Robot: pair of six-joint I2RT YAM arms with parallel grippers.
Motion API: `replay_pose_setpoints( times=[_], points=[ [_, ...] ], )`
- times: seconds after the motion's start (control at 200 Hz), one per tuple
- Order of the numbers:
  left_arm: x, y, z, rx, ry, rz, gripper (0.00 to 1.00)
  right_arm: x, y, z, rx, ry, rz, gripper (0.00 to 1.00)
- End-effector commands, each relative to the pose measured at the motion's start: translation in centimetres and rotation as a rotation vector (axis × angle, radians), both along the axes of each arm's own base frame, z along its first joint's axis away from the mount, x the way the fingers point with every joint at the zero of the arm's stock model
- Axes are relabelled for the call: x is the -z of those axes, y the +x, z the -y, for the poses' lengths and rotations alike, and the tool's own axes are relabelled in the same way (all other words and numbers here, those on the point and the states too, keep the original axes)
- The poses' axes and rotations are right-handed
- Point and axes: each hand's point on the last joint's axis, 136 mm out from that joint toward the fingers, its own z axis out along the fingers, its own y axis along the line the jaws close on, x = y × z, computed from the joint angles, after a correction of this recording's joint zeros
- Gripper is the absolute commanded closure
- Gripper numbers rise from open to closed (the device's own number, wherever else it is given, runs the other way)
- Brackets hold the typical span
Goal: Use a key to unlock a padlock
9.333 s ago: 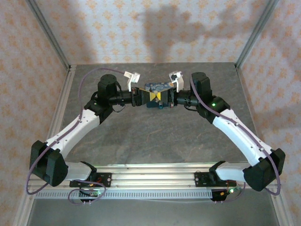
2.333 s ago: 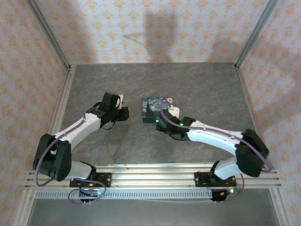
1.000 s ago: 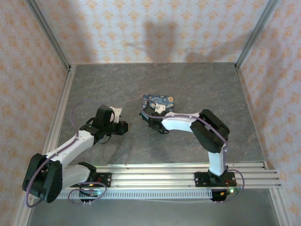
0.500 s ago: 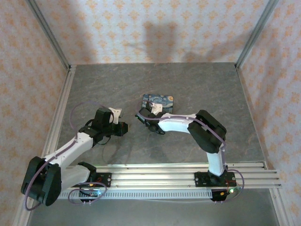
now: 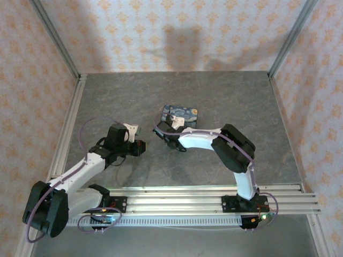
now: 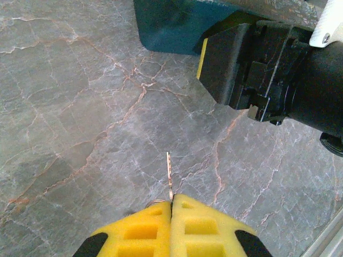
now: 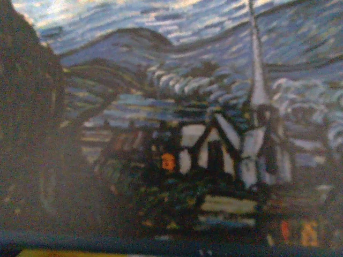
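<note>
Grey table (image 5: 230, 96). Blue painted box (image 5: 185, 112) mid-table. Right gripper (image 5: 163, 132) at the box's near-left corner, can't tell if wide or narrow. Left gripper (image 6: 171, 206) clamped tight on key (image 6: 169, 174), blade out over table, apart from box.

Arms low, wrists turned inward.
Left gripper (image 6: 171, 203) pads pressed together; right gripper (image 5: 165, 133) reaches left, elbow folded.
</note>
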Motion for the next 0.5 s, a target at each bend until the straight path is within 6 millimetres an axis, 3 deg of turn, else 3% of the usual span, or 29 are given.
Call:
replay_pose_setpoints(
  times=[0.0, 0.335, 0.495],
  points=[
    [-0.2, -0.4, 0.2, 0.015, -0.007, 0.013, 1.00, 0.5, 0.5, 1.0, 0.036, -0.032, -0.003, 0.56],
    [-0.1, -0.4, 0.2, 0.014, -0.004, 0.013, 1.00, 1.4, 1.3, 1.1, 0.042, -0.029, -0.027, 0.60],
    [0.0, -0.5, 0.2, 0.016, -0.002, 0.012, 1.00, 1.8, 1.8, 1.0, 0.038, -0.034, -0.041, 0.70]
  ],
)
